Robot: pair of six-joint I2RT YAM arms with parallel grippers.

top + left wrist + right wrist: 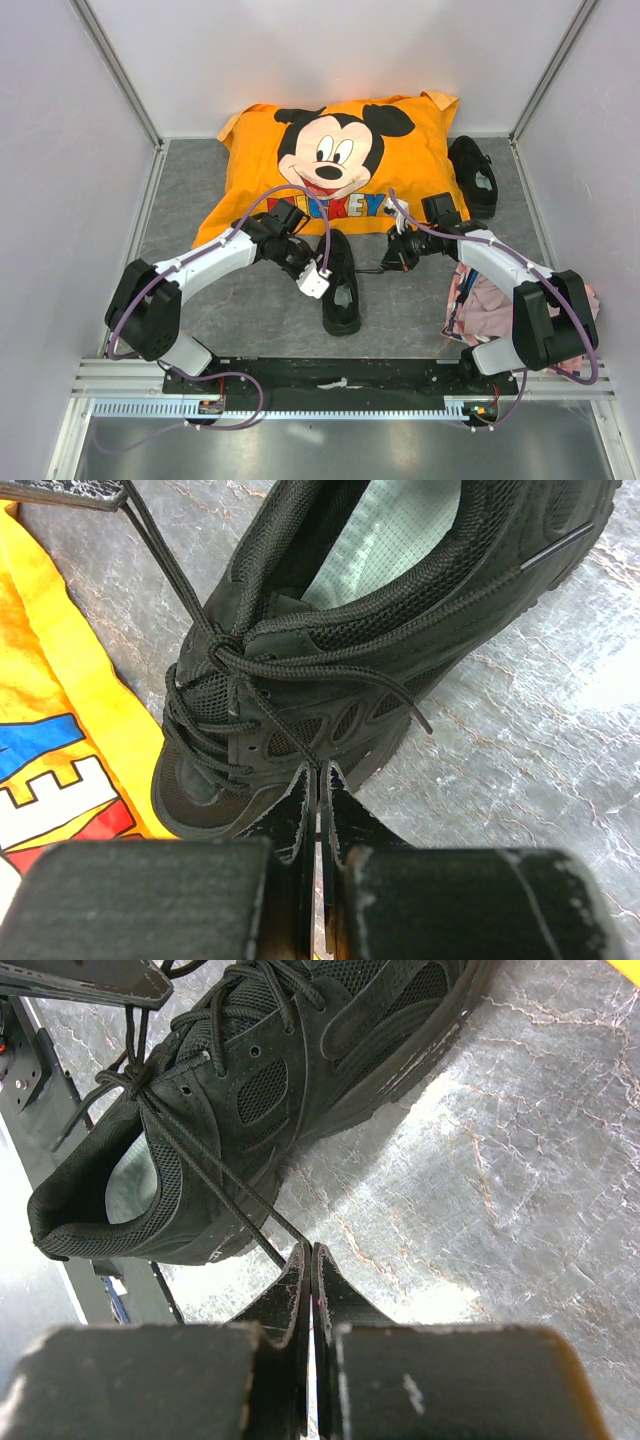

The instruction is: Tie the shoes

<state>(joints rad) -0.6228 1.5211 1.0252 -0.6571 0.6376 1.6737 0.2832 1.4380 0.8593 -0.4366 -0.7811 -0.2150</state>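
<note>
Left tool (318, 780): fingers pressed together, a thin black lace (305, 755) pinched at the tips. The lace is seen running up from the tips to the lace crossing at the top of the tongue.

Right tool (308, 1258): fingers likewise closed, with a second lace (265, 1220) clamped between them. This lace is drawn out in a straight line to the same crossing, above the shoe's opening.

Near shoe (342, 285): black, set on its sole on the grey marbled tabletop (200, 300), between the two tools. In the top view its toe is pointed away from the arm bases and lies at the edge of the orange cushion (340, 160). The pale insole is visible through the opening in both wrist views.

Second shoe (473, 175): noted at the far right of the tabletop, just beside the cushion's right corner and well apart from both tools. Its laces cannot be made out.

Pink cloth (490, 300): bunched on the tabletop under the right arm.
</note>
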